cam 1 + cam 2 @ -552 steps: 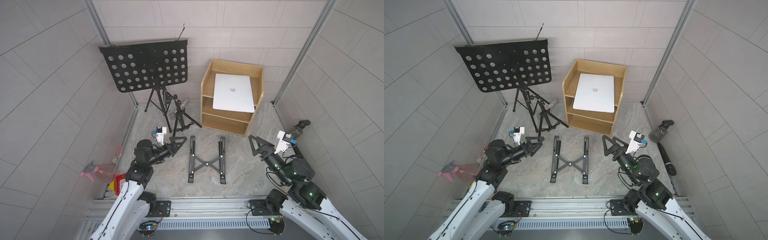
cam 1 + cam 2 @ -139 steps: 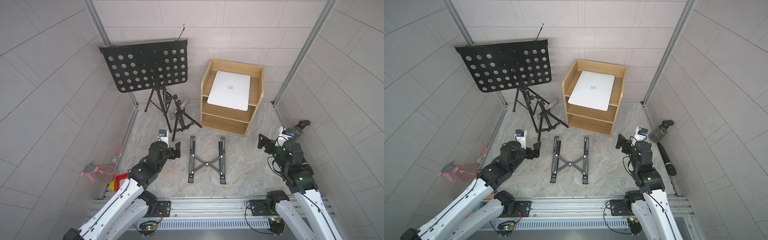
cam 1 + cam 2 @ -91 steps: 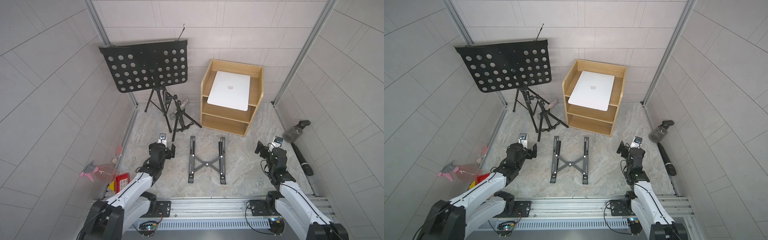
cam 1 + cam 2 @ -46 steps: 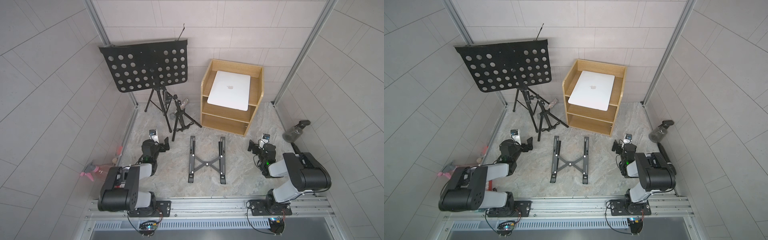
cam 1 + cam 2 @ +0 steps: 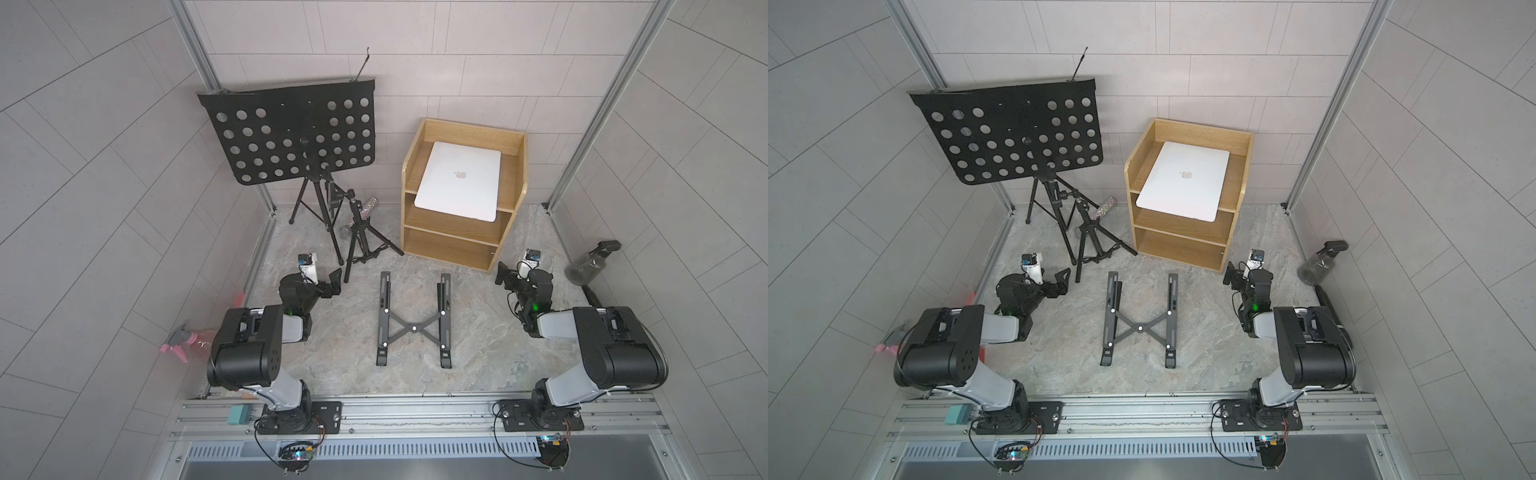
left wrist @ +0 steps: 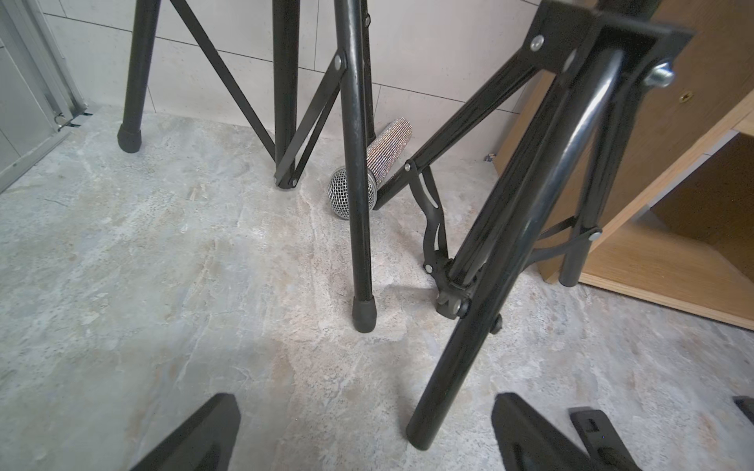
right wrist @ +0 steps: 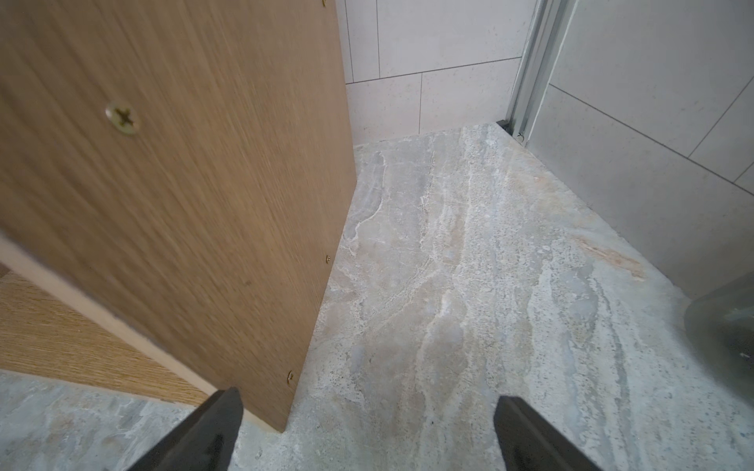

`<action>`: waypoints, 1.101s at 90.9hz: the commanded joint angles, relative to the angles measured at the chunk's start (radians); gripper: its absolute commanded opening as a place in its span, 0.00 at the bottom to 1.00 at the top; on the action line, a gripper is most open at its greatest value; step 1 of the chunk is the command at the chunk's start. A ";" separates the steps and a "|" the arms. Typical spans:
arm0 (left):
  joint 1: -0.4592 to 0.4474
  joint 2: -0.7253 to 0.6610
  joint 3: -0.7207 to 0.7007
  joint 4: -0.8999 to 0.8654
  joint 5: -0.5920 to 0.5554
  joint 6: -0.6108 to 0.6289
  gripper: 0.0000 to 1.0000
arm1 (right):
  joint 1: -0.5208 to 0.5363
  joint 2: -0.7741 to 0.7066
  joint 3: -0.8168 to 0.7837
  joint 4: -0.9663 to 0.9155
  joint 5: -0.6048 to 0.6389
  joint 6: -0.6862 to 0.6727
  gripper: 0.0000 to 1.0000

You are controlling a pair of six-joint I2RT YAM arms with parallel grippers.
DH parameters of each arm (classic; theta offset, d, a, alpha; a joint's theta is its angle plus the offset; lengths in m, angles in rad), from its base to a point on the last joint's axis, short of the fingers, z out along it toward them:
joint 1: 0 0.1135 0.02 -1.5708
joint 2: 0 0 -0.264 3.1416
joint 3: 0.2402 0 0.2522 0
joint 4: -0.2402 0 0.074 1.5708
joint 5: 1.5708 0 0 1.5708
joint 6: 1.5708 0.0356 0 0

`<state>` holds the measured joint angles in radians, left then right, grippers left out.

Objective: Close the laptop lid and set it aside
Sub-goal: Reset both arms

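Observation:
The laptop [image 5: 459,185] lies flat on the top level of a wooden shelf unit [image 5: 453,249] at the back; both top views show it. The laptop lid [image 5: 1183,183] is down, its silver-white outside and small logo facing up. My left gripper [image 5: 328,282] hangs open low over the floor at the left, far from the laptop. Its fingers [image 6: 222,407] stand wide apart with several tripod legs ahead of them. My right gripper [image 5: 505,276] is open beside the shelf unit's lower right corner, and nothing sits between its fingers [image 7: 224,407].
A black perforated music stand [image 5: 291,137] and a small tripod [image 5: 361,245] stand at the back left, with a glittery microphone [image 6: 367,171] on the floor. A black X-shaped folding stand [image 5: 413,324] lies mid-floor. A dark spray bottle [image 5: 590,264] stands right, a pink one [image 5: 183,340] left.
Both arms have reached forward and down, bringing the grippers low over the floor. Both grippers stayed open. The laptop has not moved over the last second.

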<state>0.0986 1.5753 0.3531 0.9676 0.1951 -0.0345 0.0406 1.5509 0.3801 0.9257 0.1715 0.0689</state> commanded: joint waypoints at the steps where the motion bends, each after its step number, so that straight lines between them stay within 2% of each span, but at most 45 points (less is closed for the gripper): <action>1: -0.002 -0.011 -0.008 0.028 0.025 -0.004 1.00 | -0.005 0.000 -0.005 -0.017 -0.006 -0.003 1.00; 14: -0.005 -0.012 -0.004 0.020 0.017 -0.002 1.00 | -0.006 -0.023 -0.040 0.026 0.036 0.013 1.00; 32: -0.011 -0.012 0.001 0.006 0.007 0.003 1.00 | -0.006 -0.010 -0.178 0.298 0.099 0.036 1.00; 64: -0.014 -0.013 0.006 -0.002 0.000 0.004 1.00 | -0.006 0.020 -0.239 0.437 0.096 0.041 1.00; 100: -0.015 -0.012 0.007 -0.005 -0.003 0.006 1.00 | -0.006 0.020 -0.239 0.435 0.095 0.042 1.00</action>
<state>0.0887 1.5753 0.3531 0.9703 0.1928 -0.0341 0.0399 1.5597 0.1490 1.3277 0.2619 0.1055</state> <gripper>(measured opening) 0.998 0.996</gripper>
